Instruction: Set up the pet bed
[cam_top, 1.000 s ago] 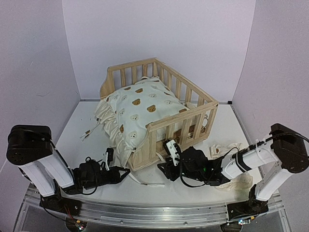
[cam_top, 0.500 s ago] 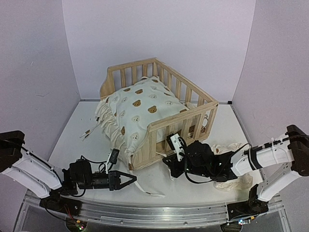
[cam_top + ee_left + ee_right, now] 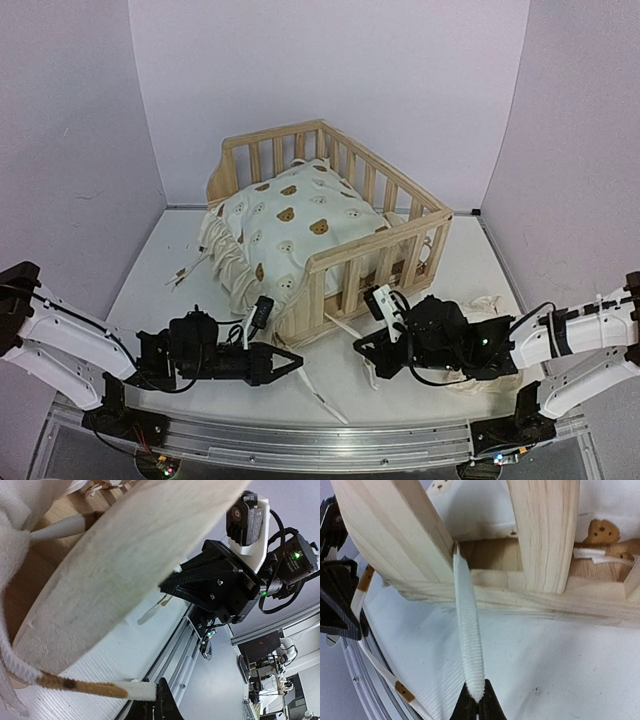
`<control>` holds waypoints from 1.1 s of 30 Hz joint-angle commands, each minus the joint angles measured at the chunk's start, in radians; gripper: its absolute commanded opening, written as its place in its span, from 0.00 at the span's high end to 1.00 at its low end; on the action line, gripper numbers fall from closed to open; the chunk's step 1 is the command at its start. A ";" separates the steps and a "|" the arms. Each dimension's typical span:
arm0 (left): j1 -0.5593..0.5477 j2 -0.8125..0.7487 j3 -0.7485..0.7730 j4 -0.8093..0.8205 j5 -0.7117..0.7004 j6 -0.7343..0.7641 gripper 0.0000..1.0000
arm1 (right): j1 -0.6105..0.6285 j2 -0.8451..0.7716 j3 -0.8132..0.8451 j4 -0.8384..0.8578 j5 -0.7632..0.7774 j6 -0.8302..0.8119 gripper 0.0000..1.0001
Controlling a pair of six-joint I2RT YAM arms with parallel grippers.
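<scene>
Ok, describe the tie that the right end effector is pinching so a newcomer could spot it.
Find the wooden pet bed in the middle and its near corner post. From beside that post a ribbed cream tie stretches straight to the right end effector. The neighbouring tie, with brown patches, is pinched in the left gripper instead.

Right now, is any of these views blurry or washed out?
Top external: even soft light, sharp, no glare. Left wrist: tilted, the pet bed looms close and soft, the right gripper beyond it crisper. Right wrist: the tie is crisp, nothing washed out.
</scene>
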 commanded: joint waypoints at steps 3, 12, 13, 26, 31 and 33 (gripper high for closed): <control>-0.020 0.042 0.060 -0.018 -0.003 0.041 1.00 | 0.054 -0.059 -0.097 0.014 -0.041 0.079 1.00; -0.017 -0.020 -0.015 -0.031 -0.090 -0.002 1.00 | 0.144 0.089 -0.095 0.206 -0.048 0.087 1.00; -0.018 -0.008 -0.010 -0.033 -0.090 -0.006 1.00 | 0.153 0.118 -0.091 0.236 -0.052 0.086 1.00; -0.020 0.131 0.067 -0.033 -0.080 0.014 0.99 | 0.158 0.058 -0.115 0.402 -0.086 0.233 1.00; -0.020 0.078 0.005 -0.032 -0.090 -0.014 0.69 | 0.158 0.068 -0.119 0.471 -0.062 0.333 1.00; -0.031 0.022 -0.020 -0.037 -0.090 0.000 0.60 | 0.158 0.077 -0.115 0.493 -0.063 0.365 1.00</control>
